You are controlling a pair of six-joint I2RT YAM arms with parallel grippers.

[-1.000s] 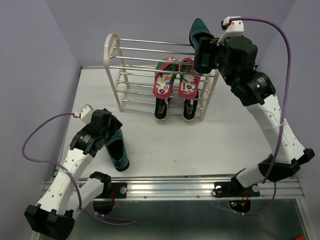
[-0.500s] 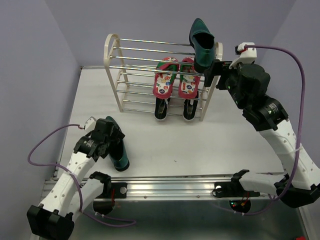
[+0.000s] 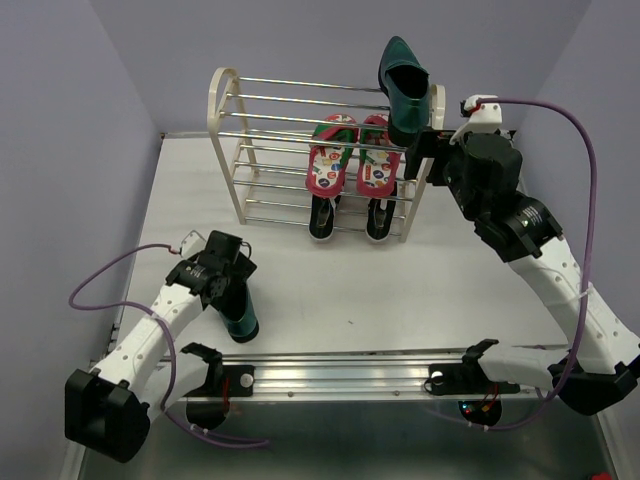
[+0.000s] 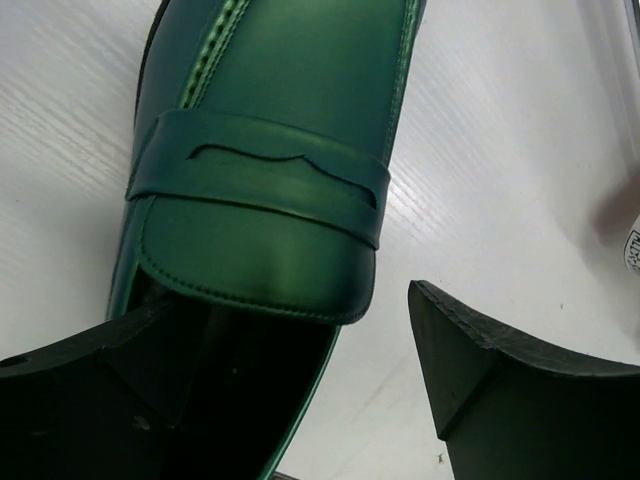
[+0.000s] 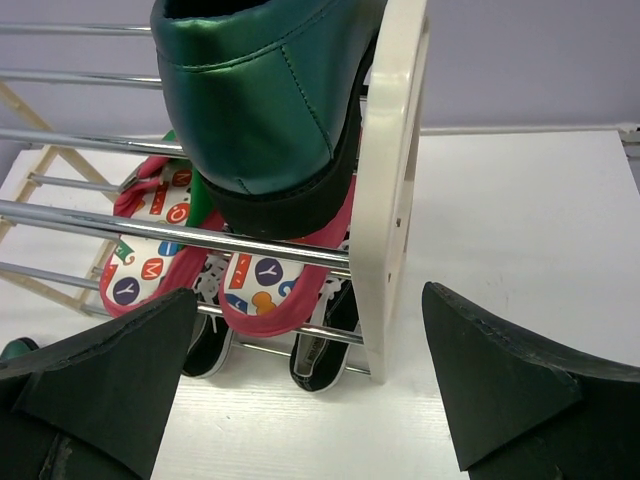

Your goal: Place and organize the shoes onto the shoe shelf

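Note:
One glossy dark-green loafer [image 3: 403, 85] stands on the top tier of the cream shoe shelf [image 3: 222, 108], at its right end. The other loafer [image 3: 243, 318] lies on the table at the front left. My left gripper [image 3: 230, 280] is down over its middle. In the left wrist view one finger [image 4: 80, 400] is inside this loafer's [image 4: 260, 150] opening, and the other finger [image 4: 520, 390] stands outside with a gap: open. My right gripper [image 3: 418, 152] hangs open just off the shelf's right panel [image 5: 390, 200], holding nothing. Red flip-flops [image 3: 352, 158] and black sneakers [image 3: 348, 216] fill the lower tiers.
The left half of every shelf tier [image 3: 270, 150] holds nothing. The table's near rail [image 3: 350, 375] runs just in front of the loafer on the table. A purple cable [image 3: 100, 285] loops beside the left arm.
My right gripper has drawn back from the loafer on the top tier, which stays there. My left arm has swung down and forward onto the middle of the loafer on the table.

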